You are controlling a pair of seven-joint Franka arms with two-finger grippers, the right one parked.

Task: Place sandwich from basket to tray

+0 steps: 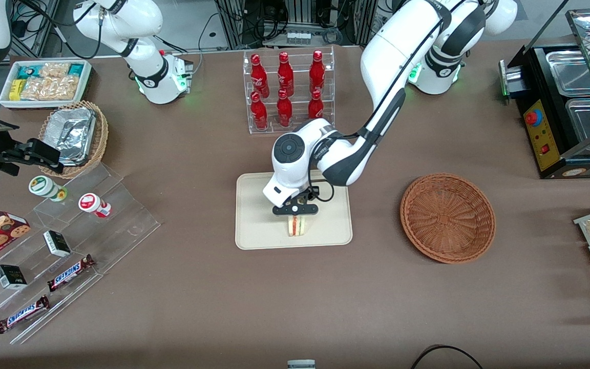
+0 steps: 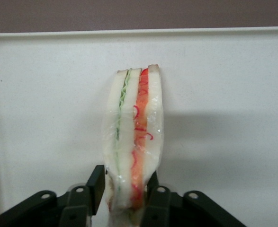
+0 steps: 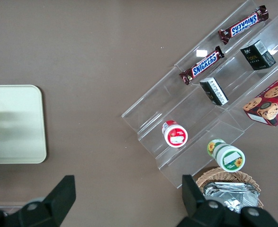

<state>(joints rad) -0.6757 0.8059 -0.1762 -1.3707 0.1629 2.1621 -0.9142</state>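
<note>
The sandwich (image 1: 295,226) stands on its edge on the cream tray (image 1: 254,225), near the tray's rim closest to the front camera. My left gripper (image 1: 295,212) is right above it, shut on the sandwich. In the left wrist view the black fingers (image 2: 97,183) press both bread sides of the wrapped sandwich (image 2: 134,123), whose red and green filling faces the camera over the tray (image 2: 224,94). The reddish-brown woven basket (image 1: 447,217) sits beside the tray toward the working arm's end, with nothing in it.
A clear rack of red bottles (image 1: 287,89) stands farther from the front camera than the tray. Clear tiered shelves with snack bars (image 1: 69,271) and a tan wicker basket of foil containers (image 1: 75,136) lie toward the parked arm's end. A black food warmer (image 1: 566,113) is at the working arm's end.
</note>
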